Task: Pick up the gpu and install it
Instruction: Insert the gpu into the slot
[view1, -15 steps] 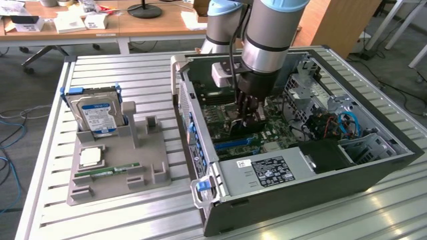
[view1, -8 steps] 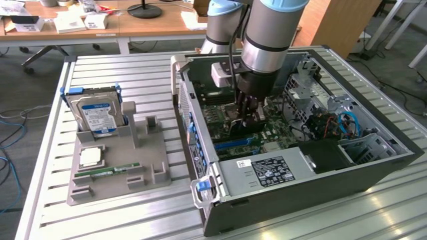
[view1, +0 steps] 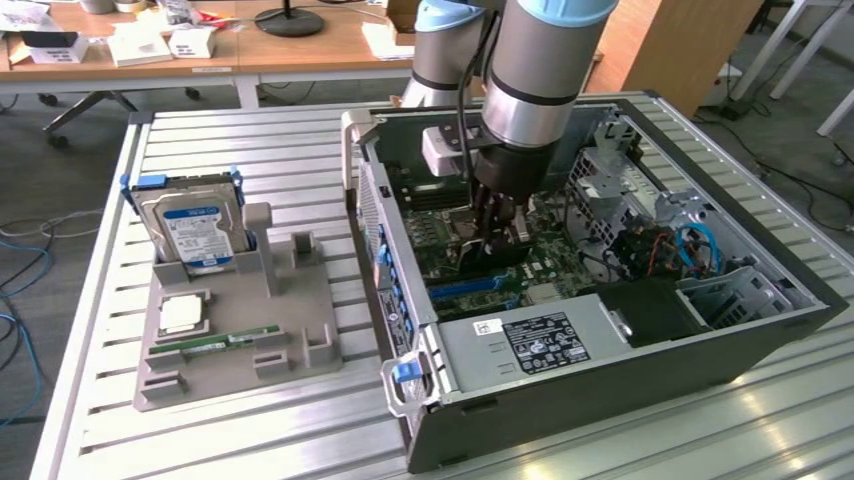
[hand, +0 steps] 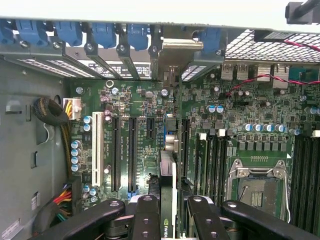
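Two containers sit on the slatted metal table (view1: 240, 420): an open computer case (view1: 627, 400) and, well apart at the exterior view's left, a grey parts holder (view1: 287, 300). Inside the case lie the green motherboard (hand: 145, 100), a boxed power supply (view1: 527, 340) with a printed label, and a loop of blue cables (view1: 701, 248) by the drive cage. The gripper (view1: 497, 235) reaches down into the case, and its black fingers (hand: 145, 215) pinch the gpu (hand: 169, 200) from both sides. The card stands on edge over the expansion slots, next to the processor socket (hand: 260, 190); whether it is seated in a slot cannot be told. In the holder, a hard drive (view1: 194, 228) with a blue-white label stands upright at the far end. A processor chip (view1: 183, 313) lies flat nearer, and a green RAM stick (view1: 214, 341) lies just beside it. Behind the table stand wooden desks (view1: 267, 50) carrying white boxes (view1: 140, 45), and loose cables (view1: 20, 240) trail over the grey floor.
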